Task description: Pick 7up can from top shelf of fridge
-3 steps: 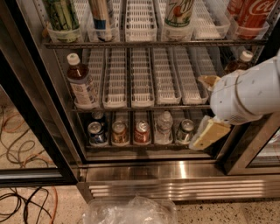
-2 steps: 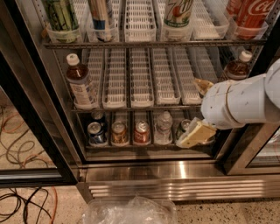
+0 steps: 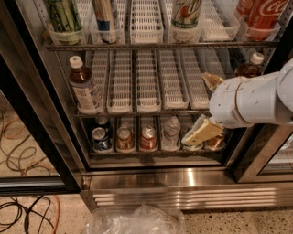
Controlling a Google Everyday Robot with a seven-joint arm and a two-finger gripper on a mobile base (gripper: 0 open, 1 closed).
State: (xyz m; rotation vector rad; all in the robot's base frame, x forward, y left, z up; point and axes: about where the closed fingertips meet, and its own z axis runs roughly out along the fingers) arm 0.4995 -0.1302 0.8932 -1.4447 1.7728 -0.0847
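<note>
from the one camera: the 7up can (image 3: 185,16) stands at the front edge of the top shelf (image 3: 137,46), a little right of the middle, with a red cola can (image 3: 267,13) out at the right end. the gripper (image 3: 196,109) hangs well below it, near the right side of the fridge (image 3: 183,180), level with the lower racks, jaws spread wide and empty. i'd call this the approach. next, the arm must rise and set the jaws either side of the can.

The 7up can (image 3: 187,14) stands on the top shelf (image 3: 146,46), above the pincer (image 3: 205,108).
</note>
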